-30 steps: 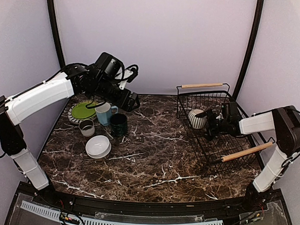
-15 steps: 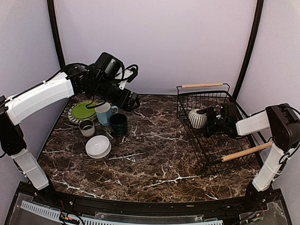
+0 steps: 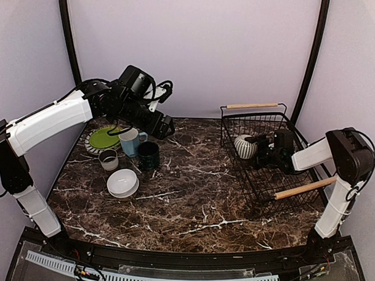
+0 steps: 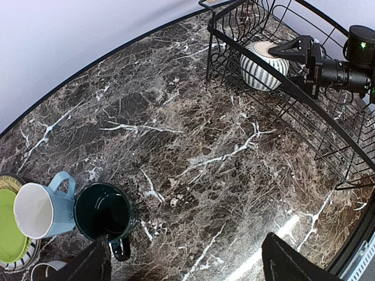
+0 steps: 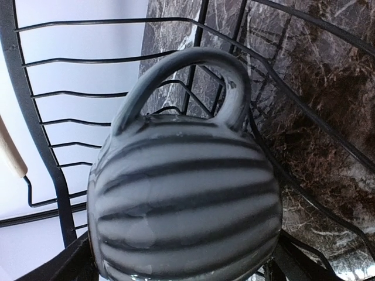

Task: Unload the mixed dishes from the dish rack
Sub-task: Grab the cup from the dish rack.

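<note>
Over the last second the right gripper [image 3: 259, 143] has pushed deeper into the dish rack [image 3: 303, 188], up against the striped grey bowl [image 3: 243, 147]. The bowl sits between the jaws in the rack's far corner. It has its rim-to-base axis running across the gap and its loop handle on the side away from the jaws. The jaws are spread around it; contact cannot be told. The left gripper [image 3: 168, 128] is unmoved, its jaws wide apart and empty.

Lab booth: blank walls [image 3: 197, 48], marble table [image 3: 192, 177]
</note>
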`<control>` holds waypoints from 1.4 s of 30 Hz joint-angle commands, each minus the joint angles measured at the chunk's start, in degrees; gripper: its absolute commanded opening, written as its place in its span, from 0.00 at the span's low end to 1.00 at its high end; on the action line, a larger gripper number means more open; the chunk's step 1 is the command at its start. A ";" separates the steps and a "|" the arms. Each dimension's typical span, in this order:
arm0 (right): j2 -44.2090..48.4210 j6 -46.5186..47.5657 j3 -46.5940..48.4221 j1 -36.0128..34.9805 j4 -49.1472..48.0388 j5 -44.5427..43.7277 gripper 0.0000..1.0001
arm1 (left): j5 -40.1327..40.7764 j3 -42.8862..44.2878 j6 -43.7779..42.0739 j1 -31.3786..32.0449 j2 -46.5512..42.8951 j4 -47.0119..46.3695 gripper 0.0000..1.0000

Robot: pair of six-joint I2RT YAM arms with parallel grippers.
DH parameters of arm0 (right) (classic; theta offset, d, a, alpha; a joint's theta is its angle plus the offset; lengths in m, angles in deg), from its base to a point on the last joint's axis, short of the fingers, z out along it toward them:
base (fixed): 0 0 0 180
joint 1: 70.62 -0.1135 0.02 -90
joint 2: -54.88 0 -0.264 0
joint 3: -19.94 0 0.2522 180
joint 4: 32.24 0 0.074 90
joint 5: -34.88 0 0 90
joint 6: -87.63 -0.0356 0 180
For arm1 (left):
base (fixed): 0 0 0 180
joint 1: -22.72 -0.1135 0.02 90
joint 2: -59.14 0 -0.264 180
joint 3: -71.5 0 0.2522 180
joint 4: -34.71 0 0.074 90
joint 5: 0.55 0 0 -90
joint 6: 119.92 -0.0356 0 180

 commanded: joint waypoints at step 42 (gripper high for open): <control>18.43 29.96 0.05 3.18 13.06 1.03 0.30 | -1.67 -0.20 0.42 0.13 -0.04 0.67 0.88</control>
